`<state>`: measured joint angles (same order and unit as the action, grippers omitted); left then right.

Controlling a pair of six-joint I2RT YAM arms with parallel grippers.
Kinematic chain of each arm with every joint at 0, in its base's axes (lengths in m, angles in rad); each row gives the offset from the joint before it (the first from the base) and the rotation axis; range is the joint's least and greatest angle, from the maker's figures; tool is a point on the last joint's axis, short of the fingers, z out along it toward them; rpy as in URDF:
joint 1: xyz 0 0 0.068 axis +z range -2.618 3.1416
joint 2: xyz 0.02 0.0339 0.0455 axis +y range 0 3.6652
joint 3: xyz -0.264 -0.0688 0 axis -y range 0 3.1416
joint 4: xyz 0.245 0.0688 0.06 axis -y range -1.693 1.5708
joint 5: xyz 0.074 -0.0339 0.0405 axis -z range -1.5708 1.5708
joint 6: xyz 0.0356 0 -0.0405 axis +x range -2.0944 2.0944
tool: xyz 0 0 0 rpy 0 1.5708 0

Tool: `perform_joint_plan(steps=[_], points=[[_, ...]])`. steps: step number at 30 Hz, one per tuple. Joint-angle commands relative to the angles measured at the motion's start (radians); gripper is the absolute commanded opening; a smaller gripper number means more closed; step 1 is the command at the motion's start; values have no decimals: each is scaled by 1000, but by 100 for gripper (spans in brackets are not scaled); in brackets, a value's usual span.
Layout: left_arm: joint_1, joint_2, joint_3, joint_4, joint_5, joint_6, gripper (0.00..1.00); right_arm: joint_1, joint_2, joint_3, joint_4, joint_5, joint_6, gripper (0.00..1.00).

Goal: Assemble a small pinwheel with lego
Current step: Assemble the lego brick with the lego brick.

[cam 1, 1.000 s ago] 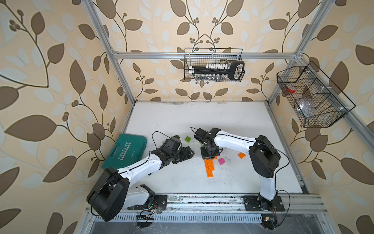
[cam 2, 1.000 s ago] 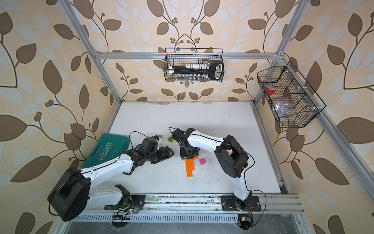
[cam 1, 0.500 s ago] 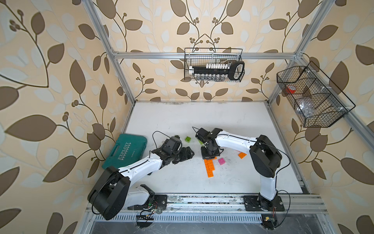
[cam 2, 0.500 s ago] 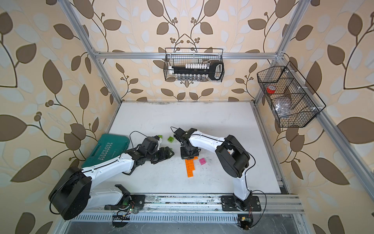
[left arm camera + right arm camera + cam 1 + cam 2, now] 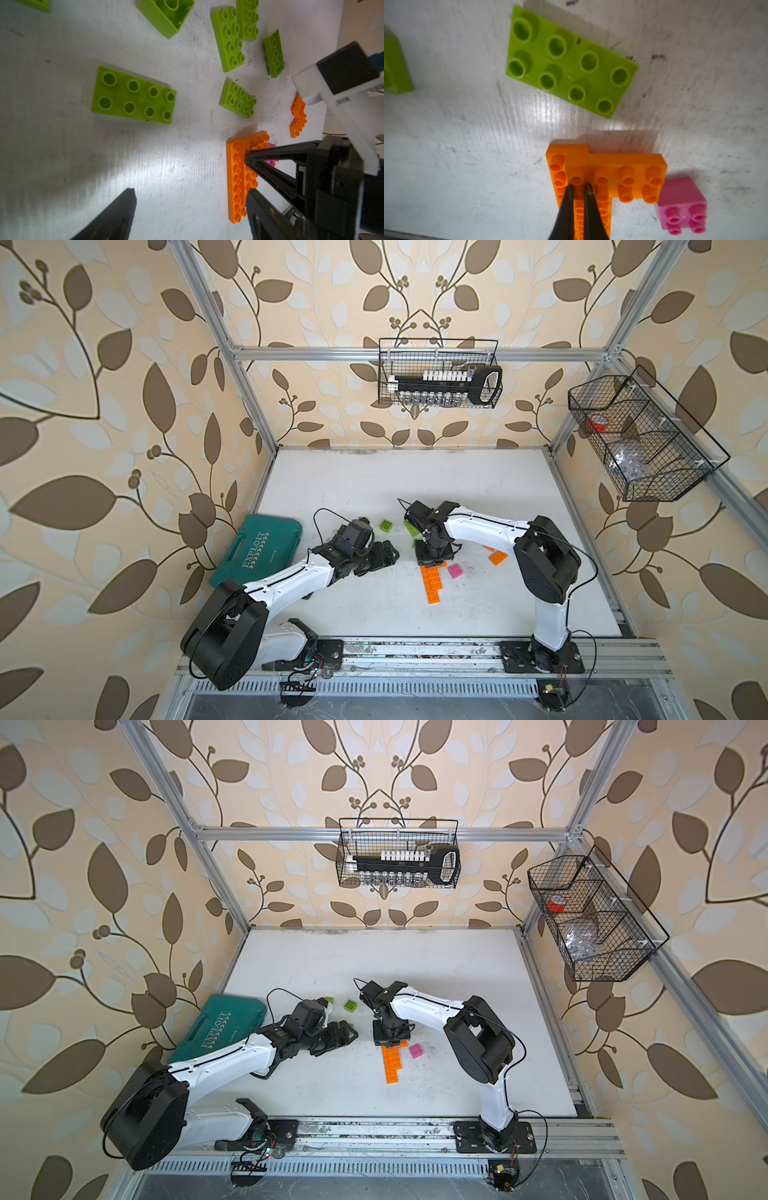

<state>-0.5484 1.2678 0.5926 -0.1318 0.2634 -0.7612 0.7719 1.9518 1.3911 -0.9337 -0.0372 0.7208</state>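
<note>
Where leaf-print walls (image 5: 124,406) close in, scuffed white tabletop (image 5: 415,481) with lego (image 5: 432,585).

Orange bricks (image 5: 430,583) lie studs up mid-table, joined into a stepped strip with one brick set crosswise at its far end. A pink square brick (image 5: 681,199) sits just beside the crosspiece, perhaps touching it. A loose orange brick (image 5: 498,557) lies near. Lime-green bricks (image 5: 133,95) lie scattered beyond, mostly studs up. An overturned lime brick (image 5: 166,14) shows its hollow underside.

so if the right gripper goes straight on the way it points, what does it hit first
The joined orange bricks. The shut right gripper points straight at their studs near the corner. Its tips seem to be on them, though contact is hard to judge.
</note>
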Motion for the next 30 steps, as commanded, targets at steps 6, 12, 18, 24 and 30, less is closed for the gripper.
perform_joint_plan(steps=[6, 12, 18, 24, 30], points=[[-42, 61, 82, 17, 15, 38, 86, -2, 17, -17, -68, 23, -24, 5], [-53, 73, 85, 20, 13, 39, 89, -2, 2, 0, -69, 26, -23, 16], [-52, 72, 107, -7, -2, 54, 90, -2, -27, 21, -71, 30, -27, 21], [-52, 110, 158, -37, -11, 81, 90, -5, -97, 19, -50, 37, -44, 27], [-26, 129, 183, -36, -28, 59, 83, -13, -72, 51, 11, 23, -137, 23]])
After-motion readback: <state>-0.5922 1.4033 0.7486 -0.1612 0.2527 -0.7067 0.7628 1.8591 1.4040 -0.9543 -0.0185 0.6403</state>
